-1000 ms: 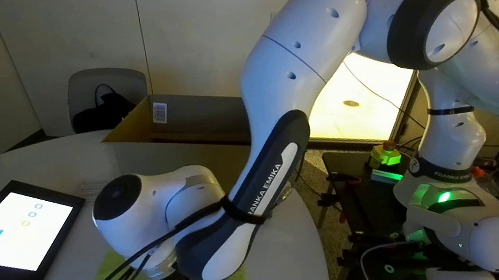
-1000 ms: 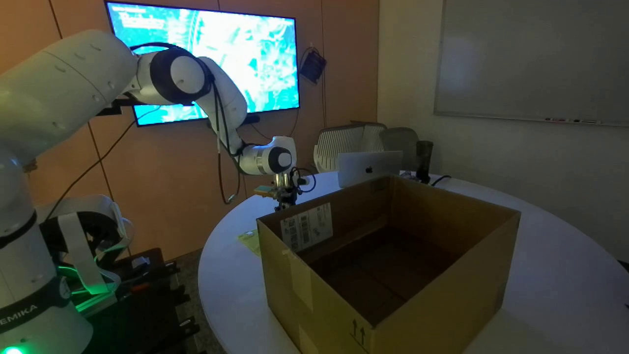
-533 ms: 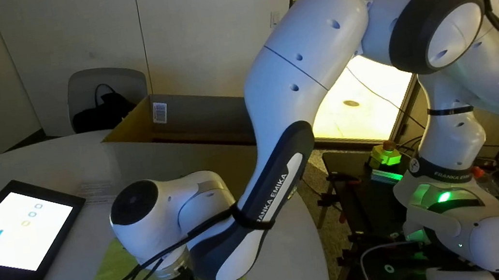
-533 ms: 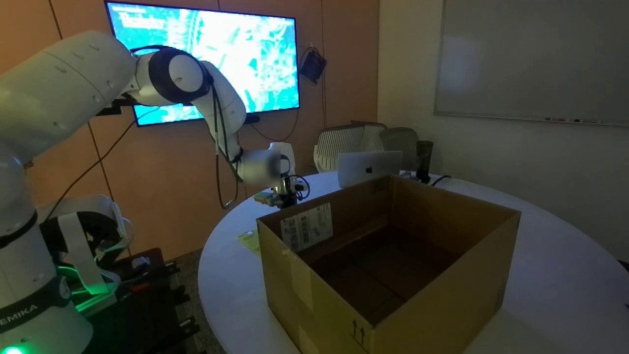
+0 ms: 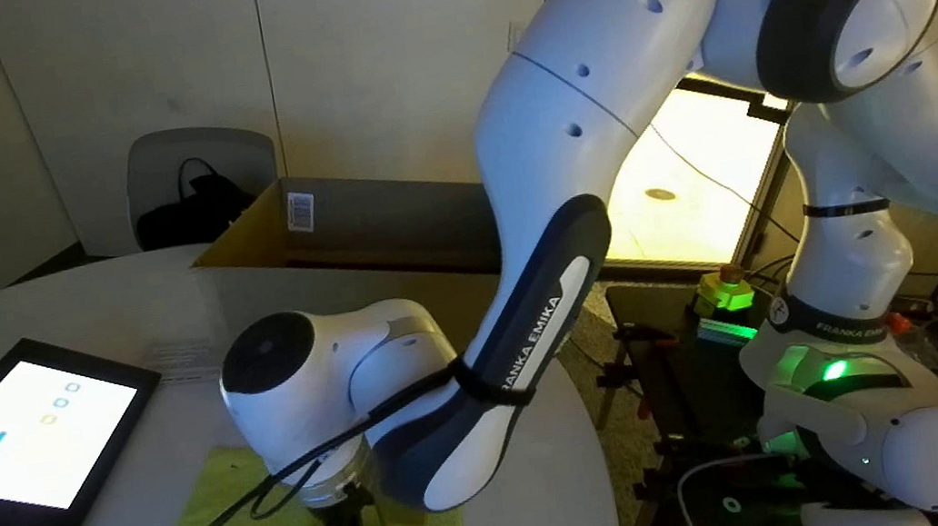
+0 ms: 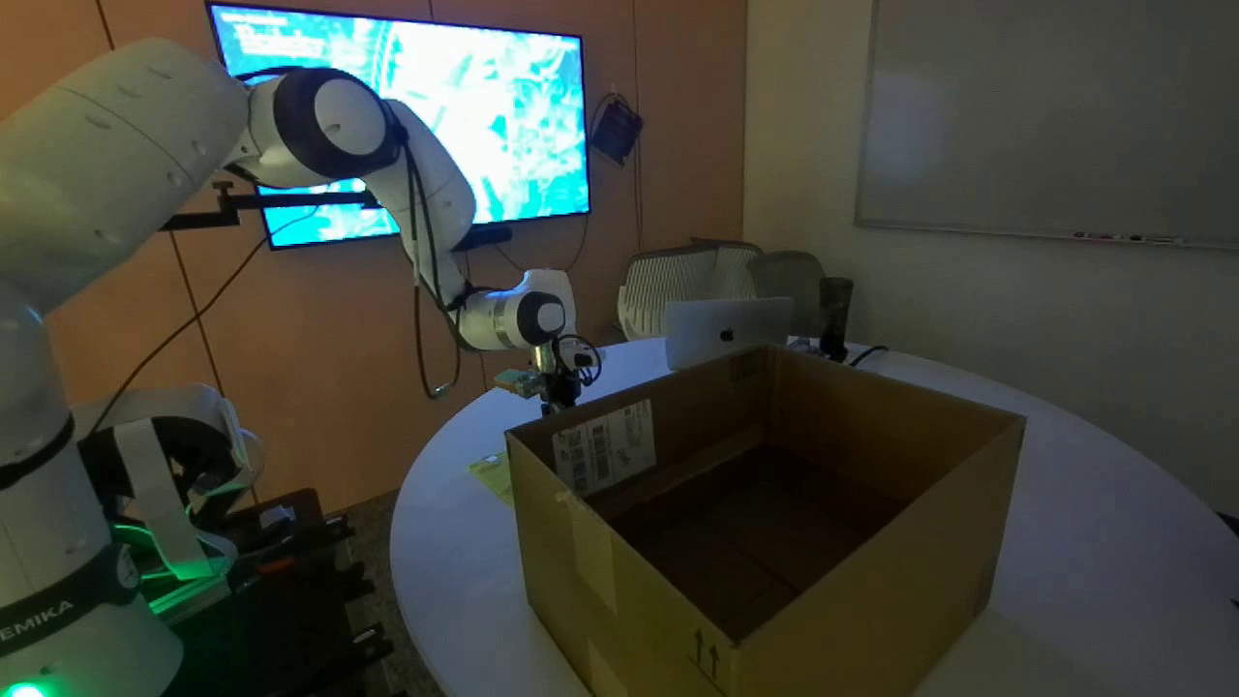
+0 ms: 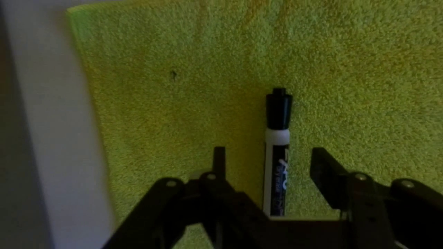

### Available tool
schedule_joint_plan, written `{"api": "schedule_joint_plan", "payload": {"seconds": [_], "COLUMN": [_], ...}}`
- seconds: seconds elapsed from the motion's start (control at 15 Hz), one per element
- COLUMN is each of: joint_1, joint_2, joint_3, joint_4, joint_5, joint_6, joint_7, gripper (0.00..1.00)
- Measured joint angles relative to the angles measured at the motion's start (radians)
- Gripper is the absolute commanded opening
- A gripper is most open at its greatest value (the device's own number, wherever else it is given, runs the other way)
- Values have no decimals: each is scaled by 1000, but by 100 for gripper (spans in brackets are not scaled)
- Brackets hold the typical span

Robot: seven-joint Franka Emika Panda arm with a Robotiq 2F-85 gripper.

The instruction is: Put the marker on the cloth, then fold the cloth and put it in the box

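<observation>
One marker (image 7: pixel 277 159) lies on the cloth (image 7: pixel 148 114), showing between the spread jaws of the claw (image 7: pixel 267 160), long axis nearly square to their closing line, gaps either side; straight up looks cleanest!

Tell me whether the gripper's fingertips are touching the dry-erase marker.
Apart: in the wrist view, strips of yellow-green cloth show between the dry-erase marker and the fingertips on both sides.
</observation>
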Motion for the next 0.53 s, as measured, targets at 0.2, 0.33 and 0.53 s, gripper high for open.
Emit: {"api": "schedule_joint_plan", "payload": {"seconds": [0.2,0.33,0.53], "joint_1": [0,-1,-7], "joint_2": [-102,-177,-263], "joint_3": [-11,-21,-31], "joint_4": [-103,-188,-316], "joint_5": [0,0,0], "joint_6": [5,9,45], "joint_7": [1,12,51], "gripper": [100,100,100]}}
